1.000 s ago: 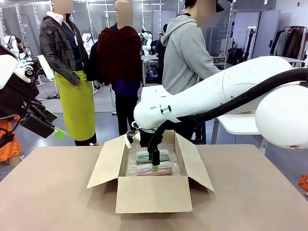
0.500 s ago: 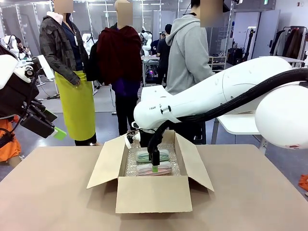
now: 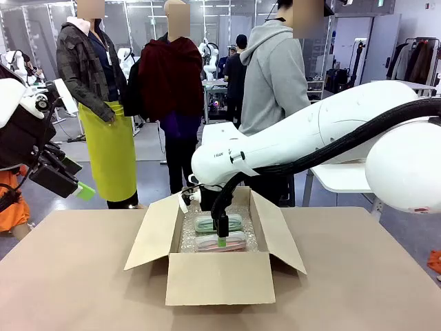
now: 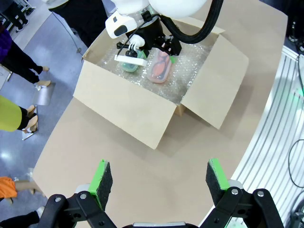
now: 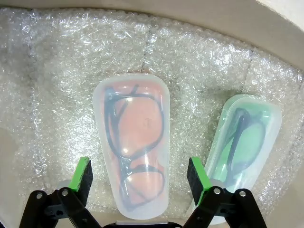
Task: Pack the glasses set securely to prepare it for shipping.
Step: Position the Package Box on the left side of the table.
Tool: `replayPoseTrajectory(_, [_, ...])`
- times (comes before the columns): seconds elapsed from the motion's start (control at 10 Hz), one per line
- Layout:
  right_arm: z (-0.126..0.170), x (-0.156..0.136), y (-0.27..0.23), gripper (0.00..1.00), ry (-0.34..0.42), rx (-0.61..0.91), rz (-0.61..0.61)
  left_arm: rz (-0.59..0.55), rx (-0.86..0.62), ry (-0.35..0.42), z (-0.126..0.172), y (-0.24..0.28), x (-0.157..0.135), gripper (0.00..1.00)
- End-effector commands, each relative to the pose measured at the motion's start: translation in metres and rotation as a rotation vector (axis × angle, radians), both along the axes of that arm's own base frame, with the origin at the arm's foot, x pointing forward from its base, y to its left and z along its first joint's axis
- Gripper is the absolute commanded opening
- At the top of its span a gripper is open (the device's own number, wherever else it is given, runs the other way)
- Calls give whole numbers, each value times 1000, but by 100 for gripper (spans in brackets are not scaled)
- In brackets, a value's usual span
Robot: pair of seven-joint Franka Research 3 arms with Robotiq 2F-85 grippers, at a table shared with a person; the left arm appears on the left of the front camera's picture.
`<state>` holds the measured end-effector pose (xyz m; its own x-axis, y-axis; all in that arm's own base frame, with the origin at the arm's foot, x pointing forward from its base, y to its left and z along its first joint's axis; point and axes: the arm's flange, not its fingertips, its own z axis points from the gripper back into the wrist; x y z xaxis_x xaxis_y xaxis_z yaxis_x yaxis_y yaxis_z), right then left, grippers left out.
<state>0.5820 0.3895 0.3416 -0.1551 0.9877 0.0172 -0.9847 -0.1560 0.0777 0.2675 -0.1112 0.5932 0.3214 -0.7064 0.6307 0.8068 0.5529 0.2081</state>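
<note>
Right gripper (image 5: 139,175) spread wide astride the pink case (image 5: 135,142) — gripping nothing — mint case (image 5: 242,142) beside it in the box (image 3: 220,279); left gripper (image 4: 156,178) spread, empty.

Bright even indoor light, sharp, soft shadows

Small dark lettering on the white right arm (image 3: 289,138), on the casing just above the cardboard box (image 3: 219,276), begins "FRAN" (the remaining letters are too small to make out). A green sign (image 3: 380,3) far above the box is illegible.
</note>
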Motion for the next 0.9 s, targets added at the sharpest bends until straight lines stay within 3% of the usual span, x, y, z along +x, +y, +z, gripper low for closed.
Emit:
replayPoseTrajectory(0.0, [0,0,0,100,0,0,0,0,0,0,0,0,0,100])
replayPoseTrajectory(0.1, [24,-7,-14,100,-10,42,-64,25,-86,84,2,6,20,100])
replayPoseTrajectory(0.4, [94,-39,-71,100,-88,117,-257,96,-252,176,-4,23,69,100])
replayPoseTrajectory(0.6, [130,-62,-128,100,-136,193,-440,134,-322,242,-16,27,101,100])
replayPoseTrajectory(0.8, [147,-89,-185,100,-174,256,-614,131,-395,294,-28,35,126,100])
